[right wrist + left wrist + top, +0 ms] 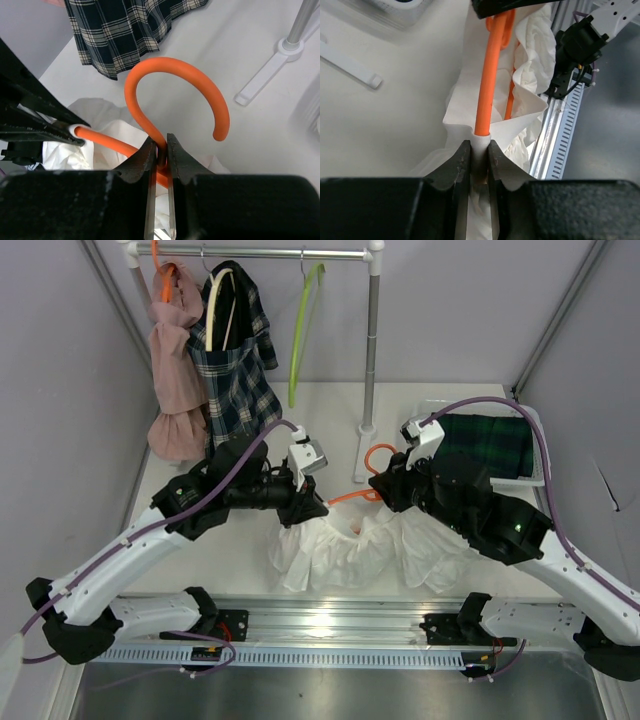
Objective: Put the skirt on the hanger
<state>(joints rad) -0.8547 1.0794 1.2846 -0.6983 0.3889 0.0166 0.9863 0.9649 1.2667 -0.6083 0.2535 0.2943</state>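
Note:
A white ruffled skirt (360,550) is held up over the table between the two arms. An orange hanger (362,480) runs across its top, hook toward the rack. My left gripper (318,506) is shut on the skirt's waistband wrapped over the hanger's arm; in the left wrist view white cloth (470,100) covers the orange bar (487,90) where the jaws pinch it (480,150). My right gripper (383,485) is shut on the hanger's neck (161,148), just below the orange hook (170,80). The skirt (100,130) also shows below it.
A clothes rack (372,340) stands at the back, holding a pink garment (175,370), a dark plaid skirt (235,360) and an empty green hanger (303,330). A white bin (535,455) with dark green plaid cloth (490,445) sits back right. The rack's foot (265,75) lies near the hook.

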